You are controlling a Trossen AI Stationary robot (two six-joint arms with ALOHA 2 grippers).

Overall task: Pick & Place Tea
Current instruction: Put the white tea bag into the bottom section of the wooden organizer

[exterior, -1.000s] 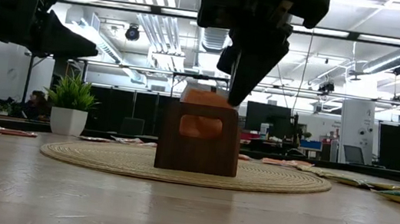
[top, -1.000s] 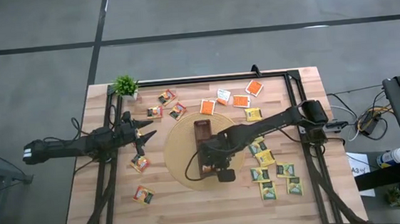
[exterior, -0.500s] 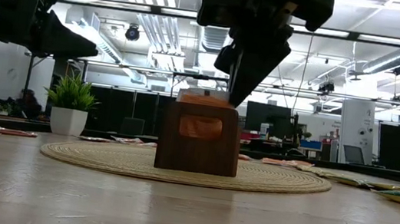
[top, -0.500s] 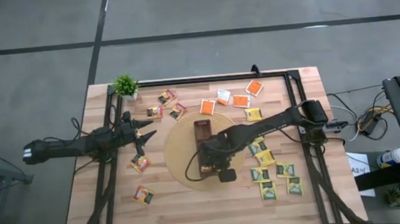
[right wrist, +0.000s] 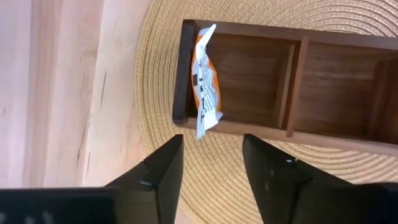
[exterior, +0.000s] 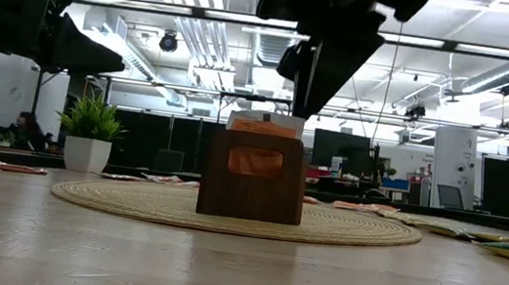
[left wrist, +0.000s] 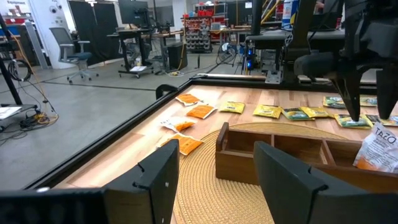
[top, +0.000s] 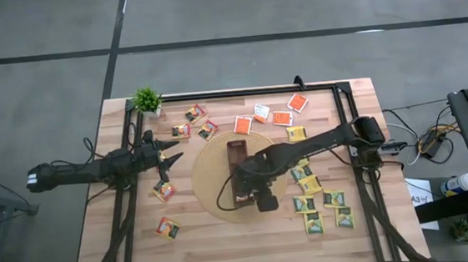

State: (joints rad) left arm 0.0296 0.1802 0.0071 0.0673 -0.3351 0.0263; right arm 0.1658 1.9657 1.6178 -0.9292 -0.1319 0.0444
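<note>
Sachet (right wrist: 206, 81) stands in the box (right wrist: 280, 81), clear of right fingers (right wrist: 163, 163).

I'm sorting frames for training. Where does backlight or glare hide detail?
Low view: bright ceiling lights backlight the dark right gripper to a silhouette over the long brown wooden box. Right wrist view: evenly lit, the orange-and-white tea sachet reads clearly. High view: even light, no glare.

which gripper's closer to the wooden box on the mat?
Right. The right gripper hangs open directly over the wooden box at its near end compartment, where an orange sachet stands. The left gripper waits open off the mat's left side.
</note>
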